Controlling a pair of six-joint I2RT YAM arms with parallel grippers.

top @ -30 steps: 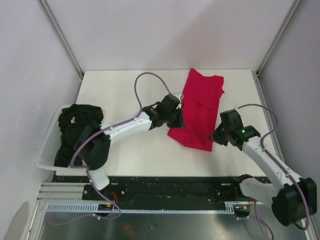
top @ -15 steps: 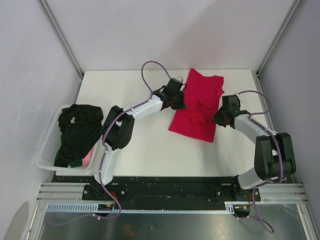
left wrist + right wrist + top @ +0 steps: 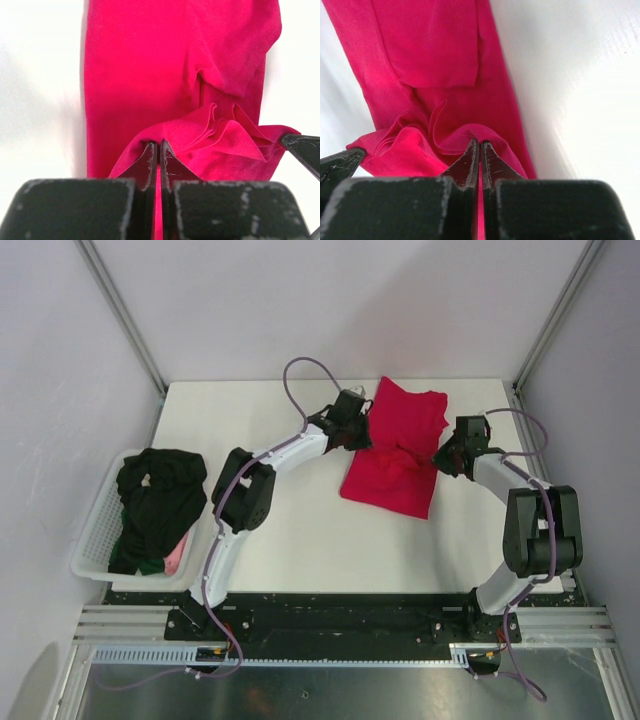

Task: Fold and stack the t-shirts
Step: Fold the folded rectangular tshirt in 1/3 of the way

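2 tight pinches on red t-shirt (image 3: pixel 395 455): left gripper (image 3: pixel 159 150) at left edge, right gripper (image 3: pixel 480 147) at right; shirt lies near-to-far.

Left arm (image 3: pixel 282 452): reaching far forward, elbow bent, forearm angled right, wrist tipped down. Left gripper (image 3: pixel 358 437): jaws pressed together, pinching left edge of red t-shirt (image 3: pixel 398 420). Right arm (image 3: pixel 500 476): elbow folded upright, forearm reaching forward-left. Right gripper (image 3: pixel 443 456): jaws closed, pinching shirt's right edge. Grippers face each other.
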